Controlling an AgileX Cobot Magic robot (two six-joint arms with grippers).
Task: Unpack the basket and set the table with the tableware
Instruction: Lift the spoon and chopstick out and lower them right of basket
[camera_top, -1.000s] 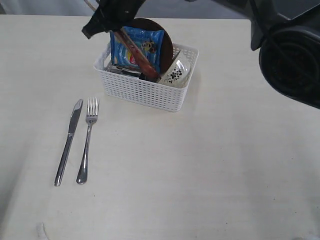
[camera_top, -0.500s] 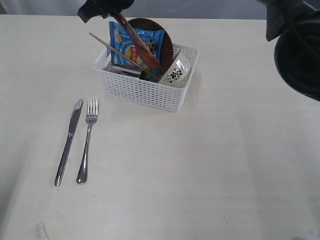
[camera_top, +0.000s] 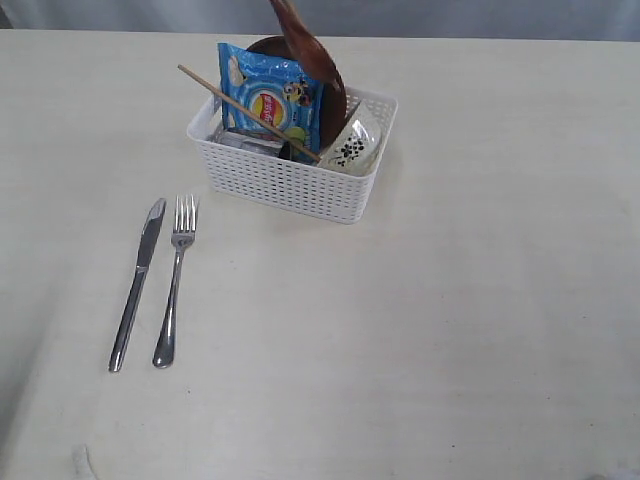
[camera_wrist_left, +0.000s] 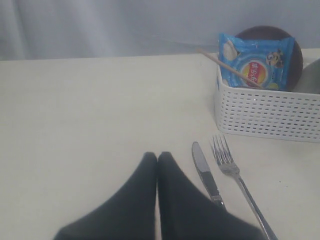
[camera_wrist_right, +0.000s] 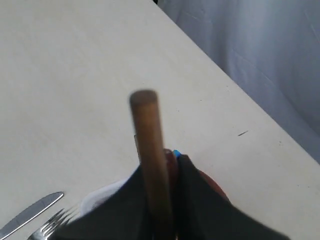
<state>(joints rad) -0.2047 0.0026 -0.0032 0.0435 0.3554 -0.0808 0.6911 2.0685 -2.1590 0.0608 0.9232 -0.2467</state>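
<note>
The basket (camera_top: 292, 180) stands on the table (camera_top: 450, 330) toward 12 o'clock. At its 7 o'clock lie the knife (camera_top: 137, 283) and fork (camera_top: 173, 280), side by side (knife left). Inside, the chips packet (camera_top: 265, 100) stands before the plate (camera_top: 334, 112), with the bowl (camera_top: 352, 140) at 3 o'clock. A chopstick (camera_top: 240, 105) leans across the packet, and the spoon (camera_top: 305, 45) hangs above.

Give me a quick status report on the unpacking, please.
Left gripper shut, empty. Right gripper shut on red-brown wooden spoon, above white perforated plastic basket. Wooden chopstick leaning over basket rim.

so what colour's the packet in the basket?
Blue packet, red-and-yellow logo; left wrist view shows it best.
</note>
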